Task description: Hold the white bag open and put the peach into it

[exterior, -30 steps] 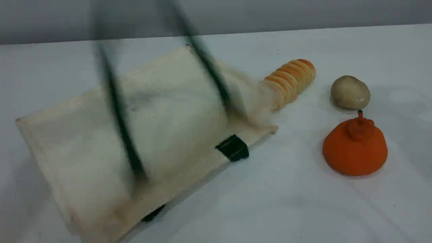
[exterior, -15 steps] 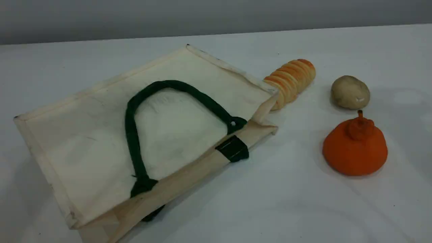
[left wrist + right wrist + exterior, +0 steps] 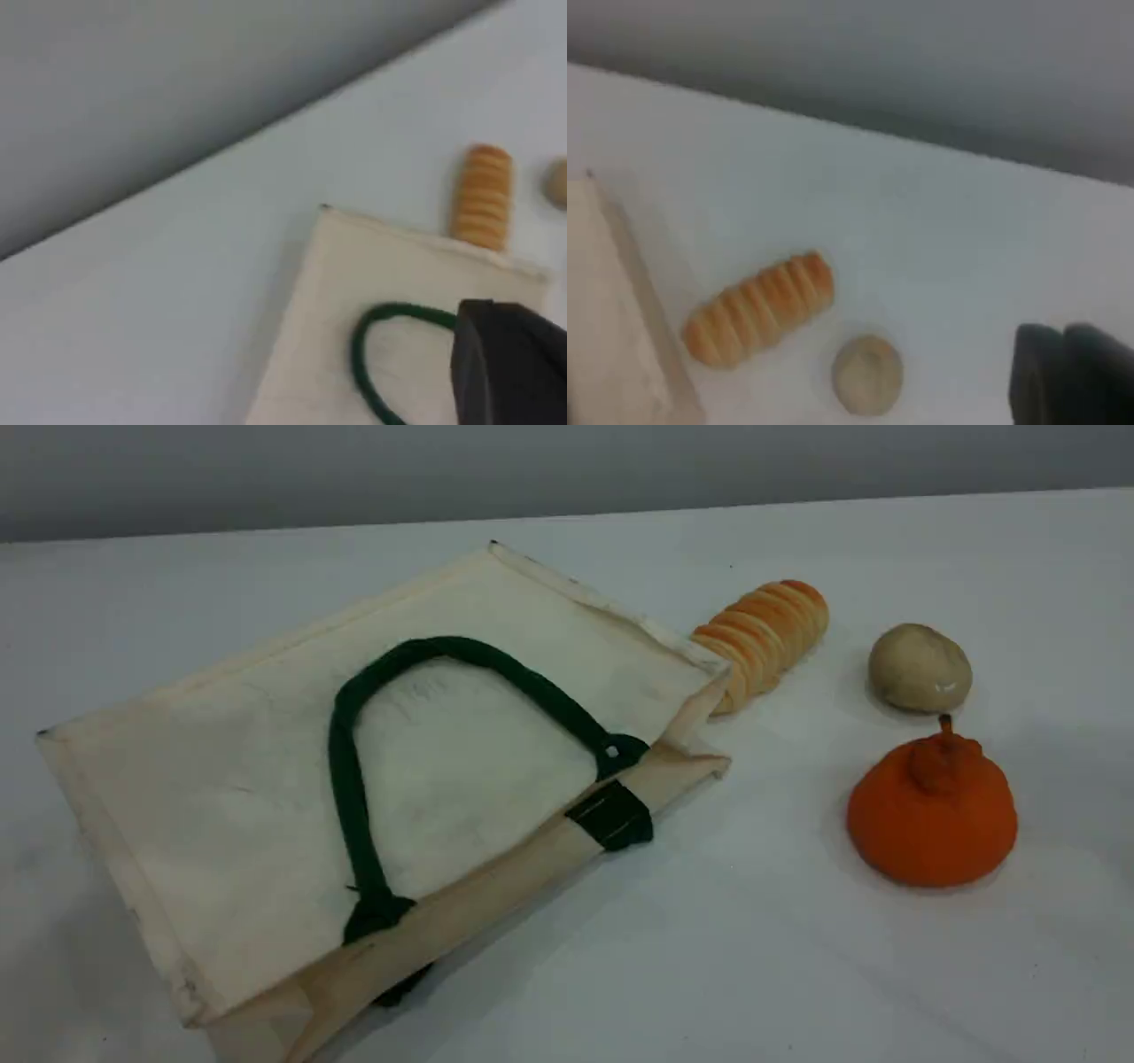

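The floppy cream-white canvas tote bag (image 3: 221, 779) lies flat, its dark green rope handle (image 3: 346, 779) looped on top (thick twisted cord). The left gripper (image 3: 507, 365) and right gripper (image 3: 1065, 374) are both closed, with no visible hold.

Smooth white table (image 3: 797, 974) under soft even light, plain grey wall (image 3: 567, 469) behind its far edge.

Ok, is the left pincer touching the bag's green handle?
Apart. Scene view shows the green handle lying flat on the white bag, no arm in frame; the left pincer hangs above it.
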You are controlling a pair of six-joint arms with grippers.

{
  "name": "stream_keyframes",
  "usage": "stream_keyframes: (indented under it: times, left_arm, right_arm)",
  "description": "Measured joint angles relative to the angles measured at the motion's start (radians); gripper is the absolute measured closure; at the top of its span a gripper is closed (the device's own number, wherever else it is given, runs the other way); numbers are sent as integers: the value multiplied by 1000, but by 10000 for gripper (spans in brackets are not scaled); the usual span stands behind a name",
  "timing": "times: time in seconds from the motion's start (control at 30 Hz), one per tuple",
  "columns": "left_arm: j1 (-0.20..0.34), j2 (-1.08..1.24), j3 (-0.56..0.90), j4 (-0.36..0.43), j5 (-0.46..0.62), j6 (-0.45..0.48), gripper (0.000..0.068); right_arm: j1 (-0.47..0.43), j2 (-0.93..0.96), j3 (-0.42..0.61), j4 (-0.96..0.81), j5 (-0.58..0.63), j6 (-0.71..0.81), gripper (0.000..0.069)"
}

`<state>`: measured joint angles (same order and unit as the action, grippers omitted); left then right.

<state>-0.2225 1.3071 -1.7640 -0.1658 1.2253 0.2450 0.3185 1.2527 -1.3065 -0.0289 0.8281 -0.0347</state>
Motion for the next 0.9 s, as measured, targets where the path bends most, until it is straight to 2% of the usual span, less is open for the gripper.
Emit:
stream_keyframes:
  times: [0.13, 0.3, 0.47, 0.7, 0.77, 0.9]
  left_arm:
    - [0, -101, 0, 116, 0, -125, 673]
    - [0, -231, 39, 231, -2, -196, 673]
    - [0, -376, 125, 197, -3, -200, 673]
    - [0, -600, 321, 156, -3, -196, 673]
    - [0, -666, 397, 150, -4, -195, 673]
    - [0, -809, 549, 117, -4, -195, 673]
  right_arm:
    - [0, -123, -1, -7, 29, 29, 678]
    - [0, -275, -2, -66, 103, 64, 676]
    - [0, -416, -2, -52, 204, 63, 675]
    - [0, -620, 2, -42, 359, 61, 675]
    - [0, -679, 24, -28, 396, 59, 675]
    - [0, -797, 114, 14, 395, 54, 675]
